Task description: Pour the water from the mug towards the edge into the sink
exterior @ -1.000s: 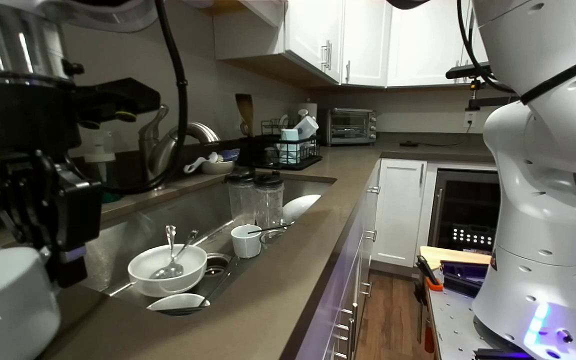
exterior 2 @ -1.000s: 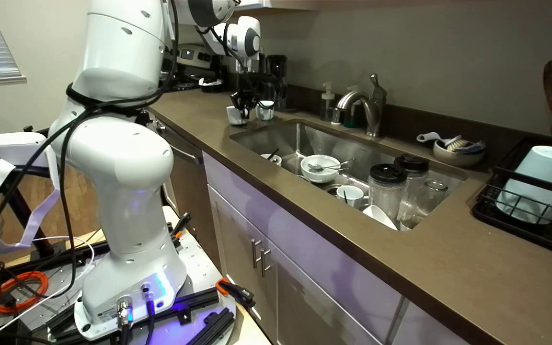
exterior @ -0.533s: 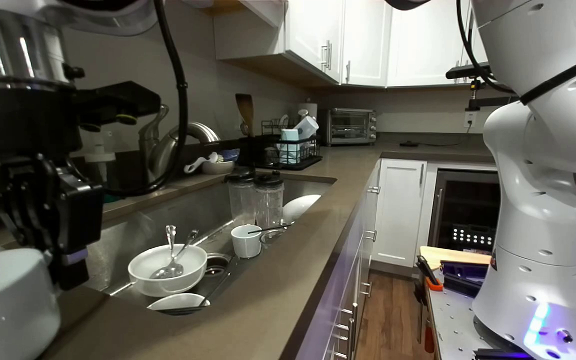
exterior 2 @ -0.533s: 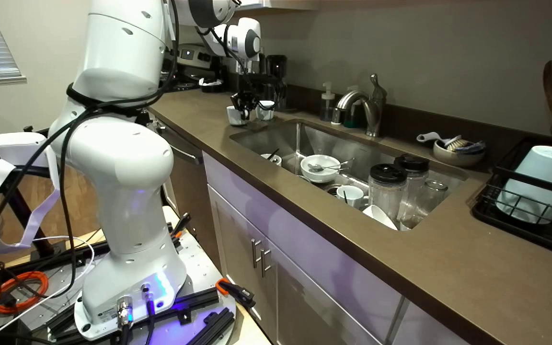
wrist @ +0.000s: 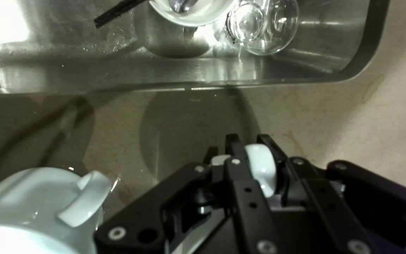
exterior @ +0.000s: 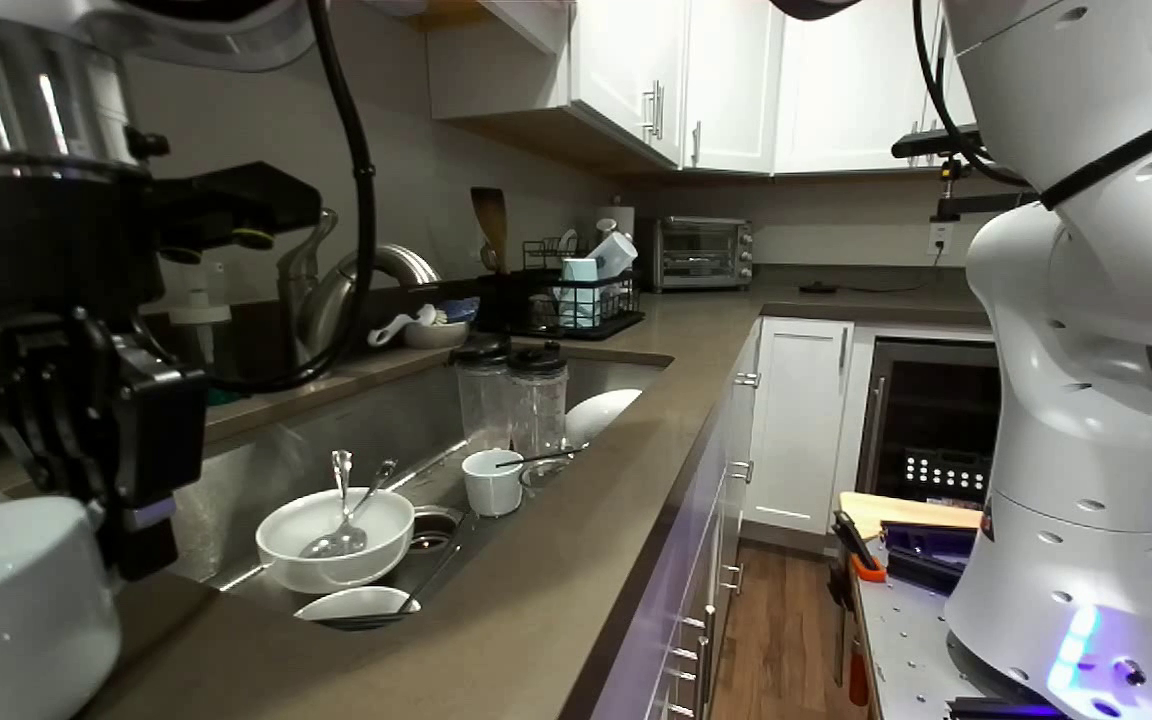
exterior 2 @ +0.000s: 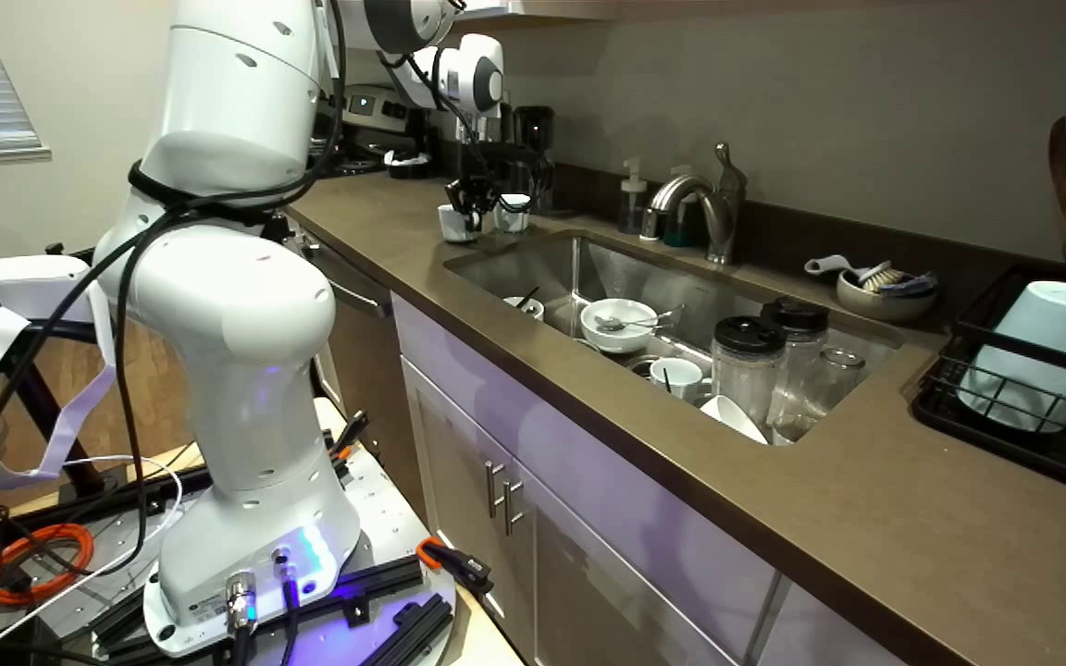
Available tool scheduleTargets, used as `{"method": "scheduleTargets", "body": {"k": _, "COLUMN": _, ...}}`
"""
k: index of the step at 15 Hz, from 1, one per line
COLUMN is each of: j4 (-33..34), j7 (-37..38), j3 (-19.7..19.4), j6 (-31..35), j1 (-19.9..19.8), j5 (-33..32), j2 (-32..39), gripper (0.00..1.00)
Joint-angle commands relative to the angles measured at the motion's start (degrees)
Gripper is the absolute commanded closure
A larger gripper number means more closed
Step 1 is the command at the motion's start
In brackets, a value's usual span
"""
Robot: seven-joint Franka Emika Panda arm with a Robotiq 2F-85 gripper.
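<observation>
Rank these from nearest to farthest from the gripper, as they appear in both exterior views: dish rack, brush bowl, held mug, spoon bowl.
1. Held mug: right at the gripper.
2. Spoon bowl: in the sink.
3. Brush bowl: behind the sink.
4. Dish rack: beyond the sink's far end.

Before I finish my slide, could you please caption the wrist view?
Gripper closed on a white mug handle, another mug lower left, sink across the top.

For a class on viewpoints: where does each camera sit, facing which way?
Wrist view: above gripper, facing down on sink, counter; only gripper shows.
An exterior view: near the gripped mug, facing toaster oven; arm, gripper show.
An exterior view: near the dish rack, facing diagonally across sink; arm, gripper show.
Both exterior views share sink, arm.
</observation>
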Motion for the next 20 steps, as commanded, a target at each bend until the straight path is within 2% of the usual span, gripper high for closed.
{"method": "scheduleTargets", "body": {"k": 1, "j4": 0.44, "j7": 0.02, "j3": -0.17, "j6": -0.28, "j1": 0.23, "j5": 0.03, "j2": 0.2, "gripper": 0.82}}
{"method": "scheduleTargets", "body": {"k": 10, "j4": 0.44, "j7": 0.02, "j3": -0.17, "j6": -0.28, "j1": 0.23, "j5": 0.03, "j2": 0.2, "gripper": 0.82}}
{"method": "scheduleTargets", "body": {"k": 11, "j4": 0.44, "j7": 0.02, "j3": -0.17, "j6": -0.28, "j1": 0.23, "j5": 0.03, "j2": 0.2, "gripper": 0.93}}
{"method": "scheduleTargets", "body": {"k": 20, "j4": 0.25, "j7": -1.02, "j3": 0.05, "j6": 1.92, "j1": -0.01, "j5": 0.32, "j2": 0.82, "gripper": 0.93}}
